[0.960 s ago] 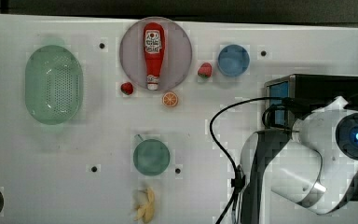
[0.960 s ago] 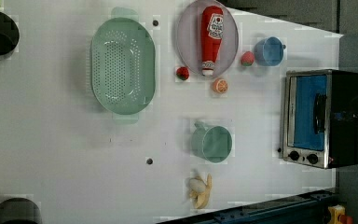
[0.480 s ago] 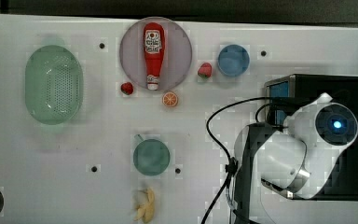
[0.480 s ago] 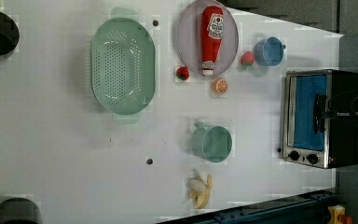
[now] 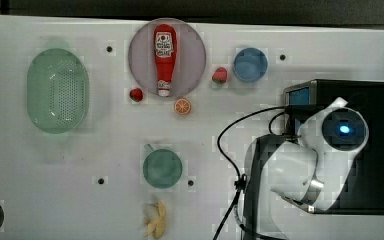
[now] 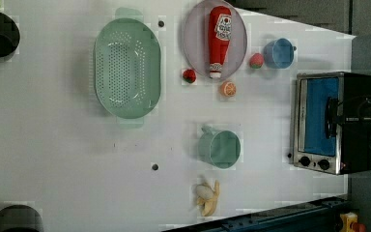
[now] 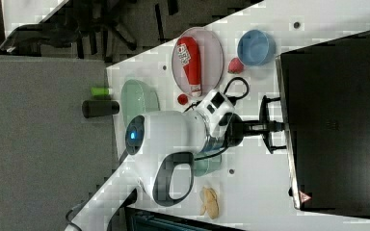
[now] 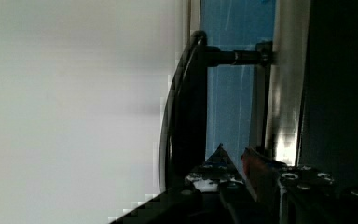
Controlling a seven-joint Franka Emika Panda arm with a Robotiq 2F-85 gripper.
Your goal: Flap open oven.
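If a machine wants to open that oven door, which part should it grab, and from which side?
Probably the black bar handle on the oven door. It stands off the blue glass on posts, leaving a gap for a finger behind it. Come at it from the front, the side facing the table, near the door's top edge, so a pull swings the door down.
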